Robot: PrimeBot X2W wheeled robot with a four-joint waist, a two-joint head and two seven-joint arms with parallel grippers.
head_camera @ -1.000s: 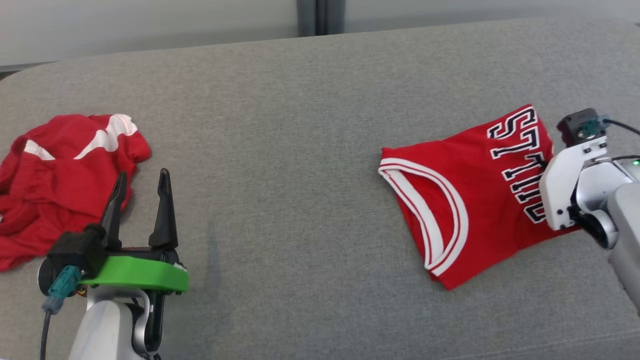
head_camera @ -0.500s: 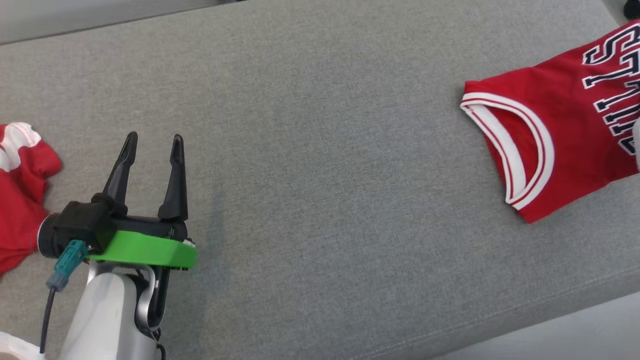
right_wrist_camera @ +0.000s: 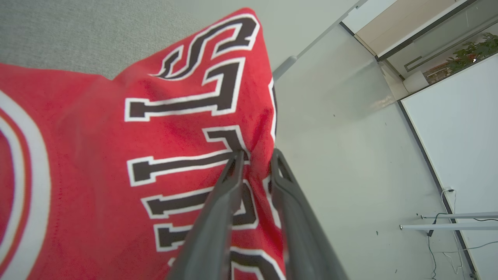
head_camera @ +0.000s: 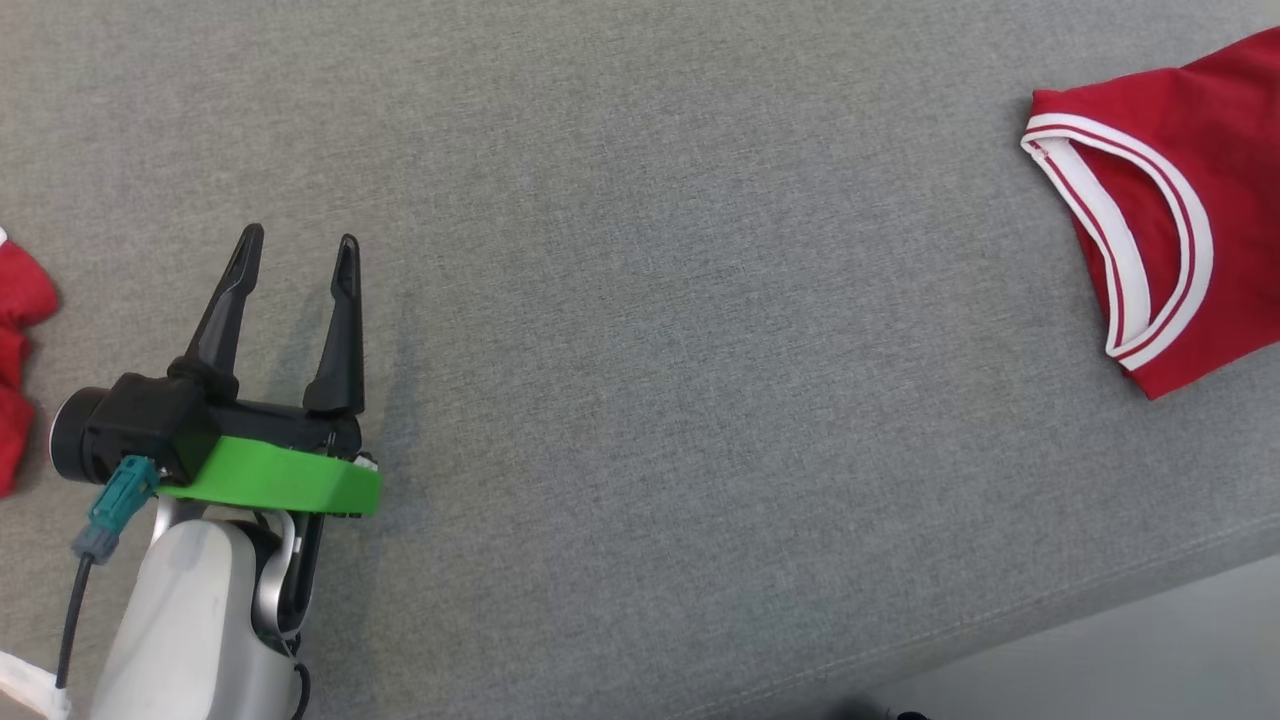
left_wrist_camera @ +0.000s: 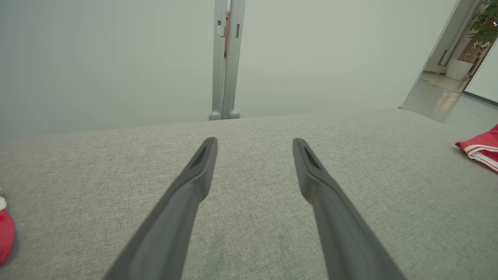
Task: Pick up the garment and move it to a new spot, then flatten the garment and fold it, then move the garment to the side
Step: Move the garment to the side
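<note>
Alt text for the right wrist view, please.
The right claw, narrowly parted, sits at the edge of a red jersey with black-and-white lettering. The jersey lies on a grey cushion; pale floor lies beyond.

Garment (head_camera: 1215, 110) on cushion (head_camera: 650, 300) far right; other garment (head_camera: 15, 400) far left; left gripper (head_camera: 299, 236) between.
</note>
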